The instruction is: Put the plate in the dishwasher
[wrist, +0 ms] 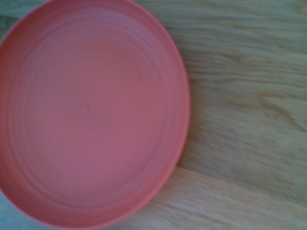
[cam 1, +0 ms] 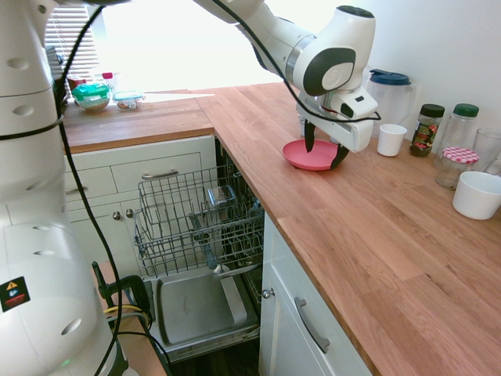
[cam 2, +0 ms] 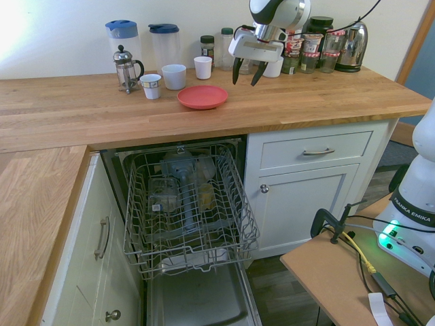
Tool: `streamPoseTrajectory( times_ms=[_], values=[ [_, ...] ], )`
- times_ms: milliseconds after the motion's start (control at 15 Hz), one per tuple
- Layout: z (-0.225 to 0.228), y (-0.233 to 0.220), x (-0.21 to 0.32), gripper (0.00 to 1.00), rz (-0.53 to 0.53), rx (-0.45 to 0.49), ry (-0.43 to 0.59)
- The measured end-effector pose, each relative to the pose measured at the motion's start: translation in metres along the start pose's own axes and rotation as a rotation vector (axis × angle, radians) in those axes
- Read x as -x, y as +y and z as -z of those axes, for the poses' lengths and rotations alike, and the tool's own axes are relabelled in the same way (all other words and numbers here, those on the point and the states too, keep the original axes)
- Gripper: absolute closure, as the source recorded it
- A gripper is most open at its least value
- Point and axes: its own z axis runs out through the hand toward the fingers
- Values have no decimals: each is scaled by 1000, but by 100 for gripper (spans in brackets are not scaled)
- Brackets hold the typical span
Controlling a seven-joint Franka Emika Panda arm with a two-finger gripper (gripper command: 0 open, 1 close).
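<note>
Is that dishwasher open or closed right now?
Open. The dishwasher has its door folded down flat and its wire rack pulled out over it, with some items already loaded inside.

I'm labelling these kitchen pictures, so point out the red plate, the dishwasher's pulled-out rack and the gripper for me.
plate [cam 2: 202,96]: second exterior view, centre of its flat inside.
rack [cam 2: 250,224]: second exterior view, wire rim on the side nearest the white cupboard.
gripper [cam 2: 247,73]: second exterior view, midway between its open fingertips, above the worktop.
</note>
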Motion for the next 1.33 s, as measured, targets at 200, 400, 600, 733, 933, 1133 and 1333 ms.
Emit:
streamPoseTrajectory(
  times_ms=[200,400,600,733,933,1133,1333],
  values=[
    [-25,-16,-18,0,8,-50,-43],
    [-38,-31,-31,0,27,-92,-68],
    [-40,-35,-35,0,34,-89,-78],
    [-48,-36,-40,0,28,-88,-81],
    [-61,-38,-51,0,10,-110,-98],
    [-64,-41,-57,100,10,-130,-130],
    [-66,-43,-59,100,21,-124,-154]
  ],
)
